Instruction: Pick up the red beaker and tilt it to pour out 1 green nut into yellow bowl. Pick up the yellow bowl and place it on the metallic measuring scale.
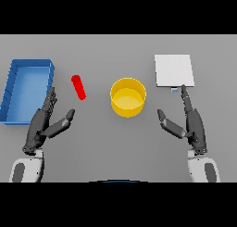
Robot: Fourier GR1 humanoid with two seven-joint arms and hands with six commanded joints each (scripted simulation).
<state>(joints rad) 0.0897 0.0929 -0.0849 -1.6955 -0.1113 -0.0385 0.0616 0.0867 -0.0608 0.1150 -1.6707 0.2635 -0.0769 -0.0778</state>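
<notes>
left hand (42, 124) spread | right hand (190, 122) spread | red beaker (78, 87) lying left of yellow bowl (128, 97)

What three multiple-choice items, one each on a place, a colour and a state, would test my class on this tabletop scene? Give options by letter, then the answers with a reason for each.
1. Where is the red beaker?
A. Inside the yellow bowl
B. On the table between the blue bin and the yellow bowl
C. On the measuring scale

2. What colour is the bin at the table's left?
A. Blue
B. Green
C. Orange

3. What is the left hand doing?
A. Gripping the beaker
B. Lifting the bowl
C. Open, holding nothing

Answers:
1 B: the beaker lies left of the yellow bowl, right of the bin.
2 A: its walls and floor are blue.
3 C: its fingers are straight and apart from the beaker, like the right hand near the measuring scale.
</notes>
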